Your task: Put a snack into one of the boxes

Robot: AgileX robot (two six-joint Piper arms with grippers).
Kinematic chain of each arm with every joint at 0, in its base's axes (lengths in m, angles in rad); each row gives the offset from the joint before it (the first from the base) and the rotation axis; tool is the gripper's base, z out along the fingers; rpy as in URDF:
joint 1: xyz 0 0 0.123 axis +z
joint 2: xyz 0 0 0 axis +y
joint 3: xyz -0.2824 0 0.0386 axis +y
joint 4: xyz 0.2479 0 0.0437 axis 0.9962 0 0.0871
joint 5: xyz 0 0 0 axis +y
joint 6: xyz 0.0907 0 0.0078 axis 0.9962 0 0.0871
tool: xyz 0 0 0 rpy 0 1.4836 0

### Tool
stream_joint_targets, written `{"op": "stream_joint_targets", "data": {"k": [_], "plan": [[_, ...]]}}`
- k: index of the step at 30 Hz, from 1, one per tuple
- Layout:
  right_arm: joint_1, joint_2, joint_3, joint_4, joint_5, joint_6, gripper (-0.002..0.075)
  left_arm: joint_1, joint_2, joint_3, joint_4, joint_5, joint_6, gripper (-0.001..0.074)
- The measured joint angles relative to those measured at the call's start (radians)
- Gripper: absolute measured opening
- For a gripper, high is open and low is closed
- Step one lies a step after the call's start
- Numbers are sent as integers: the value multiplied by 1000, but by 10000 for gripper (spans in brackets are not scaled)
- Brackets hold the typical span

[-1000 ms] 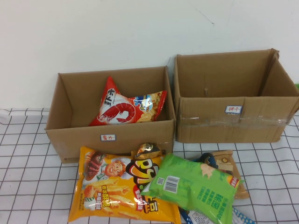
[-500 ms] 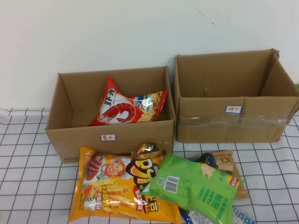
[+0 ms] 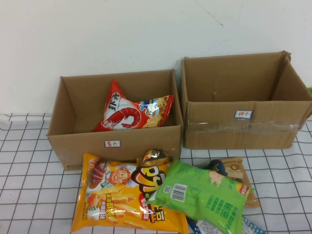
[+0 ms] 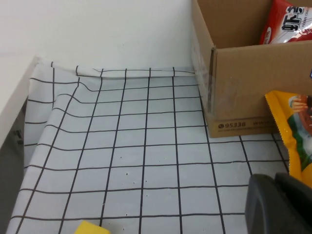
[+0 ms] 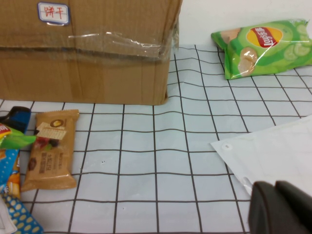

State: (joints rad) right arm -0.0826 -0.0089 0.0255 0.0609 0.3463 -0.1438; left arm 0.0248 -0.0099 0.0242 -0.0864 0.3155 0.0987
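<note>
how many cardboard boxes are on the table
2. The left box holds a red shrimp snack bag; the right box stands beside it, touching. Its floor is hidden.

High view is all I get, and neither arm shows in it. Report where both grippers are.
Observer: The left gripper is shut and empty, over the checked cloth near the left box, at its outer front corner.
Operator: Now the right one.
Observer: The right gripper is over the cloth, out past the right box, beside a white sheet.
Operator: Name any snack I can't see.
Observer: A green chip bag lies on the cloth beyond that box's corner.
</note>
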Motion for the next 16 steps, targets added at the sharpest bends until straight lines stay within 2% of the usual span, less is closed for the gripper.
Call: {"op": "stream_joint_targets", "data": {"k": [16], "plan": [[0,0,0,0,0,-1,-1,-2,0,0,0,1,7,-1]]}}
